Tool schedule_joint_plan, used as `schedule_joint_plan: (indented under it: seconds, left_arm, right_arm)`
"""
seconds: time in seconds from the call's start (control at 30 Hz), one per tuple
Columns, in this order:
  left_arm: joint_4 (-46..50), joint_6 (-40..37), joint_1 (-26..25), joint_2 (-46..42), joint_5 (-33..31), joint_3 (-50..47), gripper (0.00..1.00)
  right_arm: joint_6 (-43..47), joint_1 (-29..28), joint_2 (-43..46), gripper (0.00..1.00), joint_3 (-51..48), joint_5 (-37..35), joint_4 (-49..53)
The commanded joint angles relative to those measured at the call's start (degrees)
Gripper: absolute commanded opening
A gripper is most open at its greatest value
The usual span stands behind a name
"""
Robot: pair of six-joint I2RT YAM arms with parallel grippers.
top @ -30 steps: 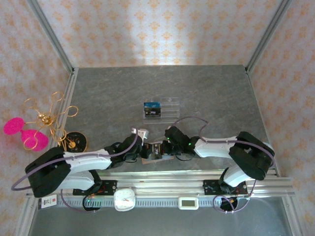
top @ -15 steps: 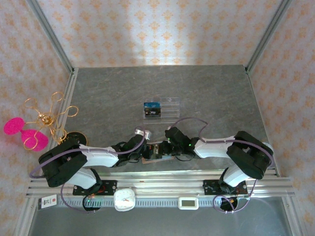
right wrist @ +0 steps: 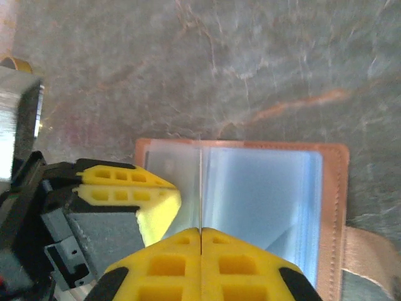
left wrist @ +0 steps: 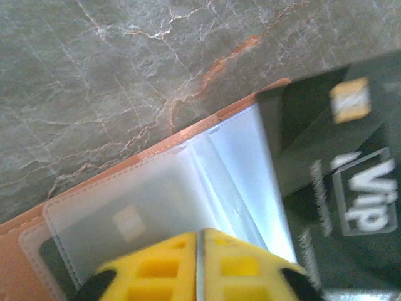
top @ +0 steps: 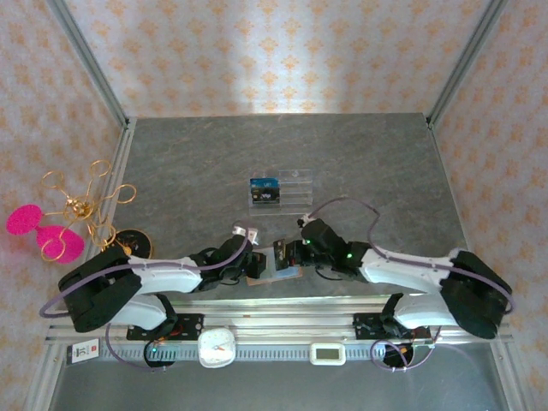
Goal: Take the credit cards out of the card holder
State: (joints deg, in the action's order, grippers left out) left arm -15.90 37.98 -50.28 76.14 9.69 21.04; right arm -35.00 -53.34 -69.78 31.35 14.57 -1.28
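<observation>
The tan-brown card holder [top: 282, 276] lies open near the table's front edge, its pale blue clear sleeves [right wrist: 263, 188] facing up. My right gripper [top: 289, 257] is shut on a dark card [left wrist: 338, 169] marked "Vip", held on edge just above the sleeves; it appears edge-on as a thin line [right wrist: 200, 182] above my fingertips [right wrist: 200, 231]. My left gripper [top: 250, 267] is slightly open at the holder's left sleeve page [left wrist: 156, 182], its yellow fingers [right wrist: 156, 200] resting there. Another dark card [left wrist: 128, 222] shows through that frosted sleeve.
A clear acrylic rack [top: 291, 188] behind holds a bright blue card [top: 264, 183] and a darker card [top: 266, 198]. A gold wire ornament with pink discs [top: 68, 214] on a black base [top: 133, 247] stands left. The metal rail [top: 342, 312] runs along the front.
My right gripper has moved up with the dark card, lifting it off the sleeves. The left gripper stays on the holder's left side.
</observation>
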Motion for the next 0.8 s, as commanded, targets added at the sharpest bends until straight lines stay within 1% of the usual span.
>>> schedule_joint_plan:
  seconds: [0.0, 0.07, 0.17, 0.2, 0.27, 0.3, 0.37, 0.43, 0.53, 0.67, 0.77]
  left_arm:
    - [4.8, -0.8, -0.2, -6.1, -3.0, 3.4, 0.28]
    - [7.2, -1.1, 0.3, -11.8, -5.0, 5.0, 0.45]
    - [12.6, -1.8, 1.6, -19.6, -7.7, 7.1, 0.66]
    - [14.2, -2.0, 2.0, -21.7, -8.4, 7.6, 0.71]
    - [16.9, -2.4, 2.8, -25.8, -9.4, 8.5, 0.95]
    - [17.9, -2.4, 3.1, -27.2, -9.8, 8.7, 0.99]
    - [19.5, -2.6, 3.5, -30.0, -10.5, 9.2, 0.99]
    - [21.1, -2.5, 3.6, -32.0, -12.3, 9.8, 0.99]
    - [22.2, -3.7, 3.7, -34.6, -13.3, 10.6, 0.99]
    - [22.0, -4.1, 3.6, -37.5, -14.6, 10.7, 0.99]
    - [21.4, -6.5, 3.7, -38.5, -15.3, 10.9, 0.99]
  right_arm:
    - [7.4, -0.2, 4.0, 0.0, 4.4, -6.1, 7.3]
    - [11.4, 0.0, 5.0, 0.0, 7.6, -8.3, 9.0]
    - [18.5, 0.2, 4.5, 0.0, 12.8, -10.0, 9.3]
    - [21.0, 0.4, 3.8, 0.0, 14.8, -10.3, 9.5]
    - [26.8, 1.7, 1.7, 0.0, 19.8, -9.2, 10.3]
    - [29.6, 2.5, 0.1, 0.0, 21.9, -8.3, 10.7]
    - [35.7, 4.7, -2.1, 0.0, 25.8, -6.2, 10.8]
    - [40.5, 7.3, -4.0, 0.0, 28.9, -2.7, 11.0]
    - [48.4, 11.2, -7.5, 0.0, 33.6, 2.8, 13.9]
    - [60.1, 13.5, -13.7, 0.0, 40.1, 8.9, 20.9]
    - [67.4, 14.9, -18.9, 0.0, 45.5, 11.6, 26.7]
